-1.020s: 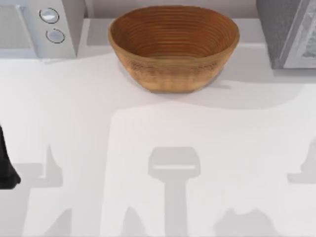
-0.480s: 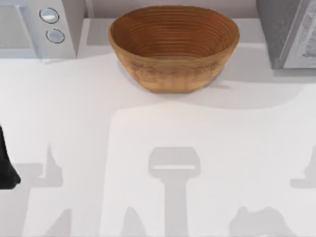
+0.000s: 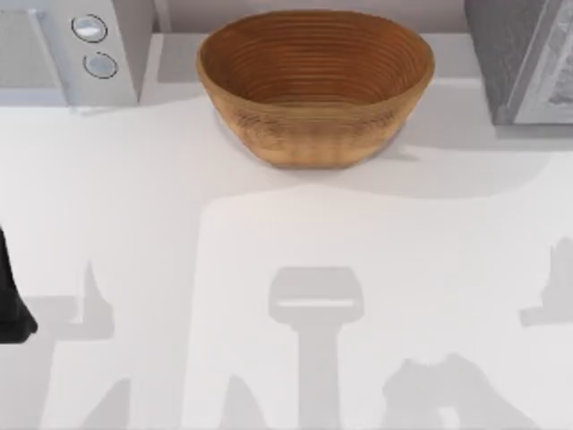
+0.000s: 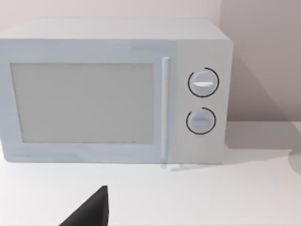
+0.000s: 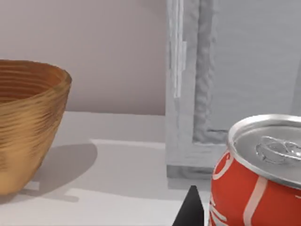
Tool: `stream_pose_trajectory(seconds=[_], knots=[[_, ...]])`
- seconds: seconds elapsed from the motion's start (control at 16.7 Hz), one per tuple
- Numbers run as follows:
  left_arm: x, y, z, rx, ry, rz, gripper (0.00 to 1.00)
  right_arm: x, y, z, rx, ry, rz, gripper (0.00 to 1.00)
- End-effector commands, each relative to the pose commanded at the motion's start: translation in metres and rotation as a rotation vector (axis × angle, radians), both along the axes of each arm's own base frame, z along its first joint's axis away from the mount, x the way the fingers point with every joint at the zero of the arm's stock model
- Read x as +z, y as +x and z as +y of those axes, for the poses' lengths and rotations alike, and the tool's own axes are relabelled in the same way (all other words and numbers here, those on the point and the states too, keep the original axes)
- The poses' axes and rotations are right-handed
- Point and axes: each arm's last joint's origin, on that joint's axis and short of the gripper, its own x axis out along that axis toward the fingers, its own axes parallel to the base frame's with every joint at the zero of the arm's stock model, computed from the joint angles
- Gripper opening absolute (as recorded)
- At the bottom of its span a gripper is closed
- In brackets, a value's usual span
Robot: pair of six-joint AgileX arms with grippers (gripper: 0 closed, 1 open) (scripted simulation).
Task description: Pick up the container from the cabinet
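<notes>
The container is a red soda can (image 5: 254, 183) with a silver top, upright and very near the camera in the right wrist view. My right gripper (image 5: 240, 214) is around it. One dark fingertip (image 5: 190, 211) stands right beside the can's wall, and the can hides the other. Behind the can stands the grey cabinet (image 5: 221, 80), which also sits at the table's far right corner (image 3: 519, 58) in the top view. My left arm (image 3: 9, 305) is parked at the table's left edge, and its wrist view catches one dark fingertip (image 4: 91, 212).
A large wooden bowl (image 3: 315, 85) sits at the back middle of the white table, to the left of the cabinet. A white microwave (image 3: 67, 49) with two round knobs stands at the back left, its door shut.
The right arm's shadows at the table's lower right have shifted and grown. The left arm, bowl and microwave have not moved.
</notes>
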Motion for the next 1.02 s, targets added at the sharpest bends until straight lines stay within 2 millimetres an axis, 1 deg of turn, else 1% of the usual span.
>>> stream_pose_trajectory(seconds=[0.12, 0.3, 0.42, 0.54, 0.66, 0.78, 0.9, 1.02], knots=[[0.000, 0.000, 0.000, 0.000, 0.000, 0.000, 1.00, 0.008, 0.013, -0.004, 0.050, 0.005, 0.000, 0.00], [0.000, 0.000, 0.000, 0.000, 0.000, 0.000, 1.00, 0.018, 0.039, -0.014, 0.135, 0.011, -0.006, 0.00], [0.000, 0.000, 0.000, 0.000, 0.000, 0.000, 1.00, 0.020, 0.059, -0.025, 0.197, 0.014, -0.012, 0.00], [0.000, 0.000, 0.000, 0.000, 0.000, 0.000, 1.00, 0.017, 0.081, -0.038, 0.260, 0.016, -0.019, 0.00], [0.000, 0.000, 0.000, 0.000, 0.000, 0.000, 1.00, 0.009, 0.101, -0.055, 0.325, 0.016, -0.026, 0.00], [0.000, 0.000, 0.000, 0.000, 0.000, 0.000, 1.00, -0.006, 0.119, -0.073, 0.388, 0.014, -0.031, 0.00], [0.000, 0.000, 0.000, 0.000, 0.000, 0.000, 1.00, -0.026, 0.132, -0.091, 0.448, 0.012, -0.035, 0.00], [0.000, 0.000, 0.000, 0.000, 0.000, 0.000, 1.00, -0.048, 0.140, -0.108, 0.503, 0.010, -0.037, 0.00]])
